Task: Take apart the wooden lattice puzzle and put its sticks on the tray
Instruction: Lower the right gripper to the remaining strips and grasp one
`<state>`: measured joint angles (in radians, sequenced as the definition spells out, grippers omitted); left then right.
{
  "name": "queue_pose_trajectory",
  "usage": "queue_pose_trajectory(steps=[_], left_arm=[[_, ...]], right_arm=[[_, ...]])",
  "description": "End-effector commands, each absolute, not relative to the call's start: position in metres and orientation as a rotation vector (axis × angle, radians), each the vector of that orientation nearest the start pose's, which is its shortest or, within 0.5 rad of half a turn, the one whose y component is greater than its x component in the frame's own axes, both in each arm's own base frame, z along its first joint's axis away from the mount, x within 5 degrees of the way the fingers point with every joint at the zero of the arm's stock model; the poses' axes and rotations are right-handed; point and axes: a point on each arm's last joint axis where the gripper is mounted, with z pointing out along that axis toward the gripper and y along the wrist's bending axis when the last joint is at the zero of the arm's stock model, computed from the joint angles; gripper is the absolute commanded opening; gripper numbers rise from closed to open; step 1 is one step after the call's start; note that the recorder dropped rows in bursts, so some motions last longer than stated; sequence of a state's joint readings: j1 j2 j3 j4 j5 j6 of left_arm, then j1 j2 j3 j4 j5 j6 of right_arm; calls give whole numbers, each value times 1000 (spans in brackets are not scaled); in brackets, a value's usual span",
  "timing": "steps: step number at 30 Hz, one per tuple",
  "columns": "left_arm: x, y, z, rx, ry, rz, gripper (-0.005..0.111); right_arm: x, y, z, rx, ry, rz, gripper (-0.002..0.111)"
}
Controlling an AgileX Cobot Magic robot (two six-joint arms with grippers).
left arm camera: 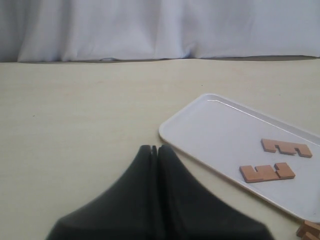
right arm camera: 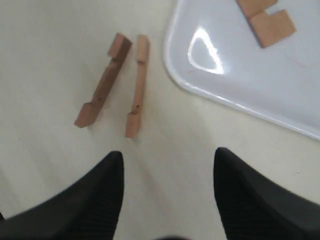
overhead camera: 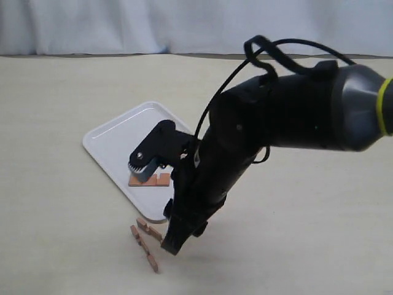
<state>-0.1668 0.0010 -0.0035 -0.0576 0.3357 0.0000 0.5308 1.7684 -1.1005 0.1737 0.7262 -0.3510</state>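
Observation:
No interlocked lattice shows; the puzzle lies apart as loose sticks. Two notched sticks (overhead camera: 150,180) rest on the white tray (overhead camera: 116,138), near its front edge. Two more sticks (overhead camera: 146,236) lie on the table just off the tray's near corner. My right gripper (overhead camera: 152,208) hangs open by that corner, with both fingers above the bare table next to the table sticks. The right wrist view shows these sticks (right arm camera: 104,85) just ahead of the open gripper (right arm camera: 167,160), which holds nothing. My left gripper (left arm camera: 154,148) is shut and empty, beside the tray (left arm camera: 220,130).
A pale tabletop (overhead camera: 67,233) runs all round the tray. A white curtain (overhead camera: 123,24) closes off the back. The right arm's black body (overhead camera: 288,117) and its looping cable (overhead camera: 270,49) cover the middle right of the exterior view.

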Motion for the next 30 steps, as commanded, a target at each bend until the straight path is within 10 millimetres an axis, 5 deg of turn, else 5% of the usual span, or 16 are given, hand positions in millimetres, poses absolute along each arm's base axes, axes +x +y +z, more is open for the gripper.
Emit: queue_pose_trajectory(steps=[1, 30], left_arm=[[53, -11, 184, 125, 1802, -176, 0], [53, -11, 184, 125, 1803, -176, 0]], right_arm=[[273, 194, 179, -1152, 2640, 122, 52], [273, 207, 125, -1067, 2622, 156, 52]])
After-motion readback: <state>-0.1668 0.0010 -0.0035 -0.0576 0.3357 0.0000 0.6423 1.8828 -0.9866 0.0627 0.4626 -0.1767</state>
